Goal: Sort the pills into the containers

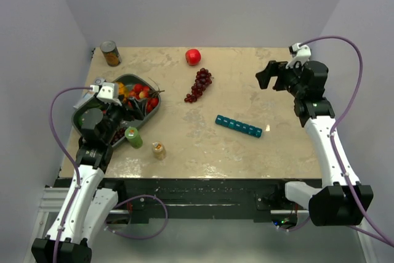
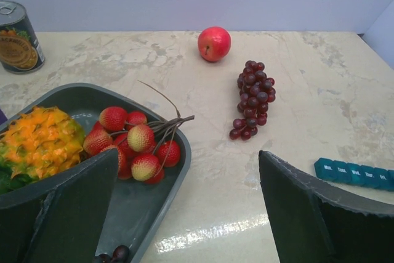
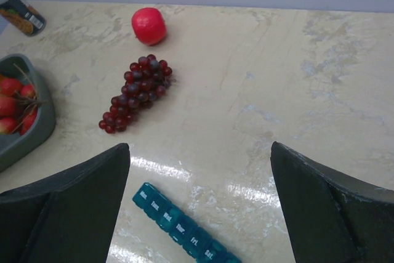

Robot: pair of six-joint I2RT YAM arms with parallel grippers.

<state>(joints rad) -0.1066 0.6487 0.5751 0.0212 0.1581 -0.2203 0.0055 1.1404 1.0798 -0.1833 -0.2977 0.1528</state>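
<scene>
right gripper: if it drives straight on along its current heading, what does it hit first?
The right gripper looks set to meet the back wall first, passing above the table; the grapes sit left of that line. Depth is unclear.

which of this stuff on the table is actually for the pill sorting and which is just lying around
For the job:
- teal pill organiser
- perhaps the green bottle and small tan bottle; their contents are hidden

Just lying about:
- fruit tray with its fruit
- grapes
- red apple
- can
</scene>
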